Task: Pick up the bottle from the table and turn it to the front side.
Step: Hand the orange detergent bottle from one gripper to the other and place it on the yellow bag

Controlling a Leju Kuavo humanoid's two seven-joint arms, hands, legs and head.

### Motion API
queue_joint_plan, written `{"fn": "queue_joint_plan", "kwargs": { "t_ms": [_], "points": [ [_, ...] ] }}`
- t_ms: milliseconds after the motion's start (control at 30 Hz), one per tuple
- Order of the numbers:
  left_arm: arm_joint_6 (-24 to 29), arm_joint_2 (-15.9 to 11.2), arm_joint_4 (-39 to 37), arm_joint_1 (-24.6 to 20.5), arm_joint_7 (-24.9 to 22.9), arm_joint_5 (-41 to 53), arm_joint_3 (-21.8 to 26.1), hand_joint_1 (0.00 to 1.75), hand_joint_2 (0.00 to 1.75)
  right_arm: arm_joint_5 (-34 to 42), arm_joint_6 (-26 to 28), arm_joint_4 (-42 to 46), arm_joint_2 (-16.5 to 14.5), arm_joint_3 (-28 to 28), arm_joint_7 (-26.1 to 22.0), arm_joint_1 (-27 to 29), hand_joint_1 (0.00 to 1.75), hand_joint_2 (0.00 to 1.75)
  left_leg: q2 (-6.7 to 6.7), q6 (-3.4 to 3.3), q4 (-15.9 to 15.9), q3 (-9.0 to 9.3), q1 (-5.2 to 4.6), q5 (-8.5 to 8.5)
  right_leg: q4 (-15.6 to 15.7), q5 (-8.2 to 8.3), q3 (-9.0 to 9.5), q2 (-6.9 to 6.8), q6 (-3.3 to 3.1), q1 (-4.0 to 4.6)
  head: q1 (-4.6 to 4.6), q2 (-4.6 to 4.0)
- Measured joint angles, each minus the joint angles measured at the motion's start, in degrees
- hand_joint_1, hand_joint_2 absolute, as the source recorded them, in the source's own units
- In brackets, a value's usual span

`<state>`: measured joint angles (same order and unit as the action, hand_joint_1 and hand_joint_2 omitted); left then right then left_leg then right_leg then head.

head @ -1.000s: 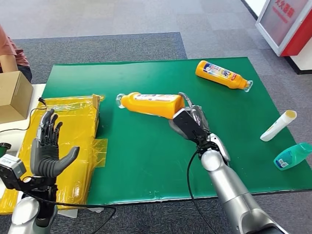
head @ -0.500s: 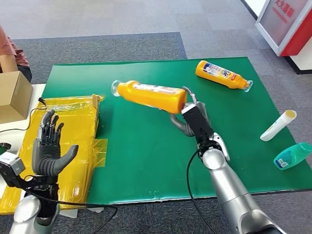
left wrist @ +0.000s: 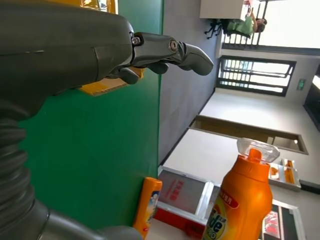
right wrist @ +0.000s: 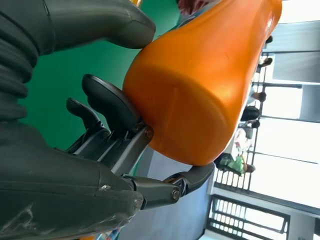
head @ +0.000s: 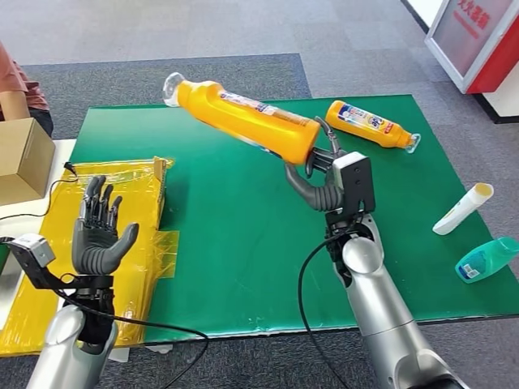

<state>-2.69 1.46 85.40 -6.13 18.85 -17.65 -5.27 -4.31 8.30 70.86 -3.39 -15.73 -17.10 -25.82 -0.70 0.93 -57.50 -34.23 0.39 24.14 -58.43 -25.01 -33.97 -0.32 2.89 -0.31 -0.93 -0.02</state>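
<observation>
Above green mat (head: 245, 243): orange bottle (head: 245, 121) now higher in R hand (head: 328, 182).

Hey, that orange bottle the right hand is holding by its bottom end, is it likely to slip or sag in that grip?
Probably stiff: the orange bottle juts out straight from the right hand without bending. It may lever downward, since the hand grips only the base end and the capped neck hangs far out. Its glossy plastic looks smooth, so it could slip or twist.

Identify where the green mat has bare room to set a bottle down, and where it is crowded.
Free: the mat's middle, between the yellow bags and the right robot hand. Crowded: the right edge, with the second orange bottle, white tube and teal bottle.
</observation>
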Motion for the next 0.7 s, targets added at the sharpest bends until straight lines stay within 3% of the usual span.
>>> {"fn": "queue_joint_plan", "kwargs": {
  "t_ms": [333,700],
  "points": [
    [-2.3,1.7,-2.9,-4.1,0.0,-10.6,0.0,0.00,1.75,5.4,-3.0,3.6,-2.0,-2.7,-0.9,0.3,1.75,1.75,0.00,0.01,0.0,0.00,0.00,-0.01,0.0,0.00,-0.01,0.00,-0.01,0.00,-0.01,0.00],
    [-9.4,2.5,-3.9,-7.6,-5.0,-21.6,-1.7,0.00,1.75,6.4,-5.2,5.5,-2.5,-9.0,-2.2,1.2,1.75,1.75,0.00,0.01,0.0,0.00,0.00,-0.01,0.0,0.01,-0.02,0.00,-0.02,0.00,-0.01,0.00]
  ]
}}
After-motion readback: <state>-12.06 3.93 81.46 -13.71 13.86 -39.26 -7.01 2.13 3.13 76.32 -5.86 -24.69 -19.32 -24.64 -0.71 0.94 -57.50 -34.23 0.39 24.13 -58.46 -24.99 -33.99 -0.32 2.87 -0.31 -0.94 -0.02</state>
